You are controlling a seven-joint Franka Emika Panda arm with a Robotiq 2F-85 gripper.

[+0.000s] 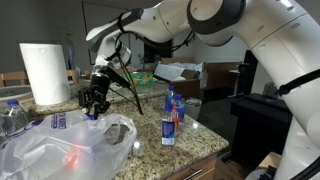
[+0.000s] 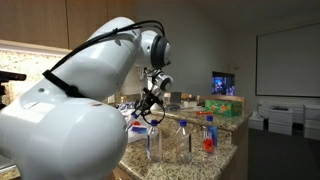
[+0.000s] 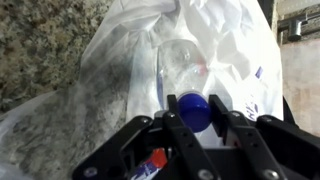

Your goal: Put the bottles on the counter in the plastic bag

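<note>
In the wrist view my gripper (image 3: 194,104) is opening around the blue cap of a small clear bottle (image 3: 182,62). The bottle is over the crinkly whitish plastic bag (image 3: 235,40), which lies on the speckled counter (image 3: 40,40). In an exterior view the gripper (image 1: 95,100) hovers just above the bag (image 1: 75,150) at the counter's near end. More small bottles (image 1: 168,128) with blue labels stand upright toward the counter's other end, apart from the gripper. These bottles (image 2: 183,140) also show in an exterior view, on the counter (image 2: 228,150).
A white paper towel roll (image 1: 45,72) stands behind the bag. A larger clear water bottle (image 1: 12,115) stands beside it. Boxes and clutter (image 1: 170,72) sit on the surface beyond the counter. The counter's rounded edge (image 1: 205,150) runs close to the standing bottles.
</note>
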